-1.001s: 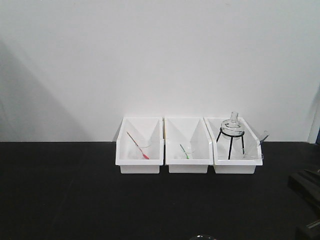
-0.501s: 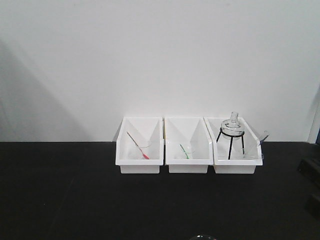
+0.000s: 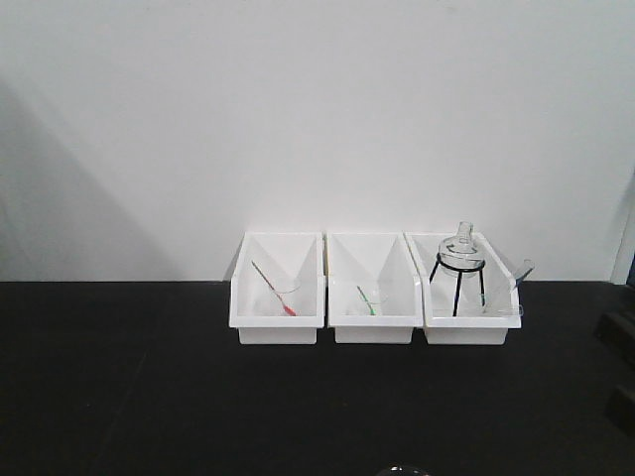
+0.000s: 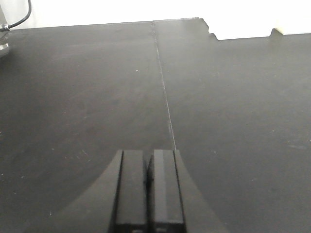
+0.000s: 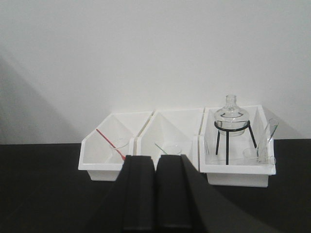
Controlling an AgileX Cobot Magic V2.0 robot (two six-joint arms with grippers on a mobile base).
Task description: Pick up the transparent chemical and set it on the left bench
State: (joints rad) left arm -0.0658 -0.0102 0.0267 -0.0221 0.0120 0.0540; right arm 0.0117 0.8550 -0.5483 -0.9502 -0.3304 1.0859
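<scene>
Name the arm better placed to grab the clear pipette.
Right. The right gripper faces the bins, with the clear pipette leaning in the right bin just ahead. The left gripper looks at bare black bench.

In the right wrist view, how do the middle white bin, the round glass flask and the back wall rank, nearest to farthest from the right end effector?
1. Middle white bin, straight ahead of the right end effector.
2. Round glass flask, ahead and off to the right, set deeper.
3. Back wall, behind everything.
</scene>
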